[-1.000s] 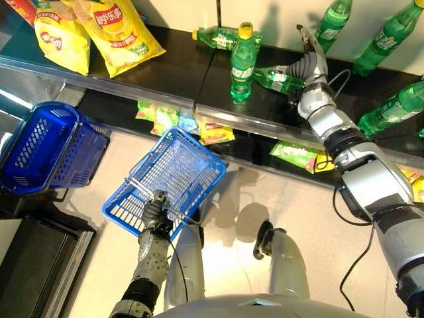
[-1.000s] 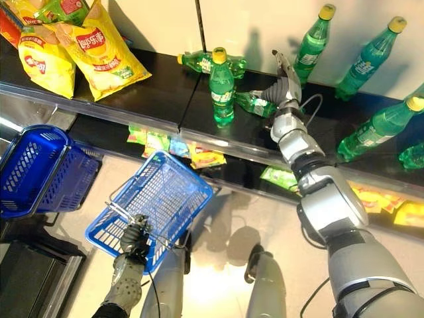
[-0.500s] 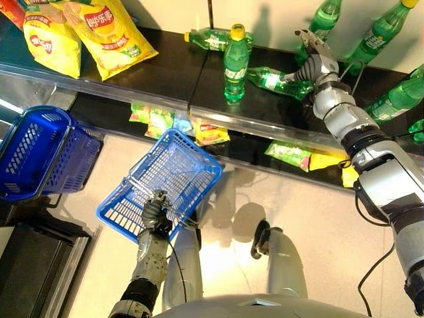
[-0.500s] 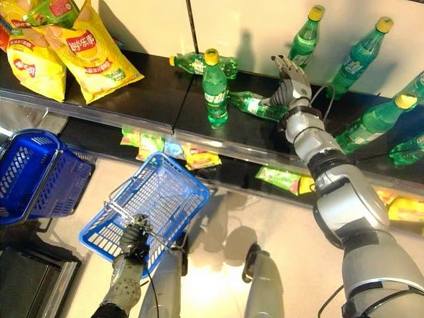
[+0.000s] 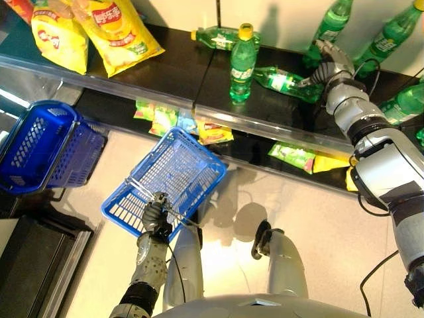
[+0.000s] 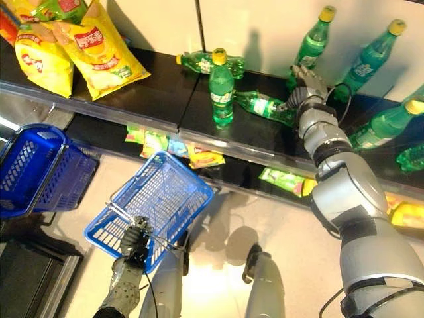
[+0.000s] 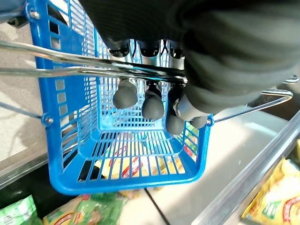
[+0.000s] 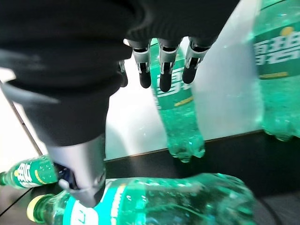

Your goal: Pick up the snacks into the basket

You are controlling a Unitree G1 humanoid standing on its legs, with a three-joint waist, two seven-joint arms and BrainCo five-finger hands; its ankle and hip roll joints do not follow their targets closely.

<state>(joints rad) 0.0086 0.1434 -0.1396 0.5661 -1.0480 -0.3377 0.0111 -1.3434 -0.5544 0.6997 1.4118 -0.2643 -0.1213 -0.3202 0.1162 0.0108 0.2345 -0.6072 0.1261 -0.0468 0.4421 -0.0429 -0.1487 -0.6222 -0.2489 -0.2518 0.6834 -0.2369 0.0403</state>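
Observation:
My left hand [image 5: 156, 215] hangs low in front of me, shut on the wire handle [image 7: 65, 71] of a blue basket [image 5: 173, 173]; the curled fingers [image 7: 152, 104] wrap the wire. I see nothing in the basket. Two yellow chip bags [image 5: 116, 28] lie on the top shelf at far left. Small snack packets [image 5: 159, 118] lie on the lower shelf behind the basket, more [image 5: 295, 156] to the right. My right hand [image 5: 330, 64] is up on the top shelf, open and holding nothing, its thumb [image 8: 84, 174] over a lying green bottle [image 5: 285, 81] and its fingers [image 8: 161, 70] near a leaning bottle [image 5: 329, 25].
Several green soda bottles stand, lean or lie on the top shelf, one upright [image 5: 243, 63] at its middle. A stack of blue baskets [image 5: 41, 147] sits at left by the shelf. A clear rail [image 5: 119, 83] edges the top shelf's front.
My right hand has moved right along the top shelf, from over the lying bottle's end toward the leaning bottle, its fingers lowered. The left hand still holds the basket handle.

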